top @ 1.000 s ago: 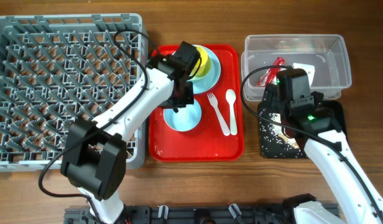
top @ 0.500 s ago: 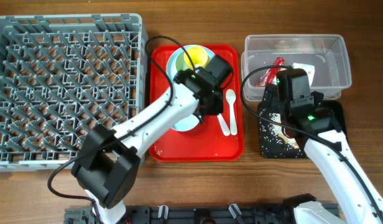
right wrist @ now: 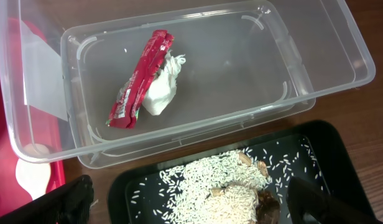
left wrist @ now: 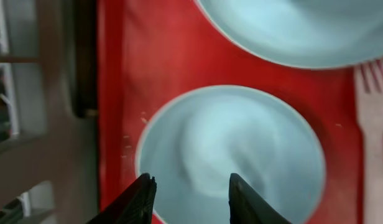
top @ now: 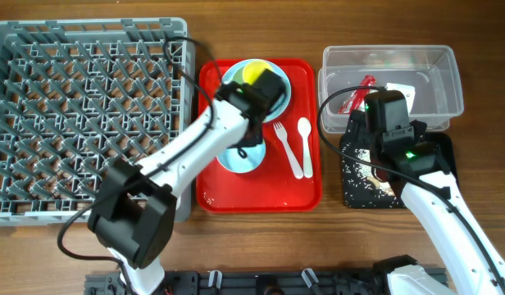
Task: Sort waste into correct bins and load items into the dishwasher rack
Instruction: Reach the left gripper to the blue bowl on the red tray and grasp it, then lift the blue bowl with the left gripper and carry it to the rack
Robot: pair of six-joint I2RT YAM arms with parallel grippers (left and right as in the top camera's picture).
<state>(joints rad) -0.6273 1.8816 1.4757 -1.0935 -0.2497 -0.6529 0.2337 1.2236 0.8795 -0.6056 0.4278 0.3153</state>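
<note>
While L gripper point(left wrist: 190, 182) & R gripper point(right wrist: 194, 202) gape, tray point(top: 261, 192): 1 plate point(left wrist: 303, 31), 1 bowl point(left wrist: 241, 137), 1 fork point(top: 287, 147), 1 spoon point(top: 305, 129).

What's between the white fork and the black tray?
Overhead view: the white spoon, lying beside the fork on the red tray, then a strip of wooden table before the black tray.

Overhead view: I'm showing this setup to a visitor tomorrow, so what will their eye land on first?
The bright red tray at table centre draws the eye first, with the left end effector open above a pale bowl on it. Next come the big grey rack at the left, and at the right a heap of rice in the black tray.
</note>
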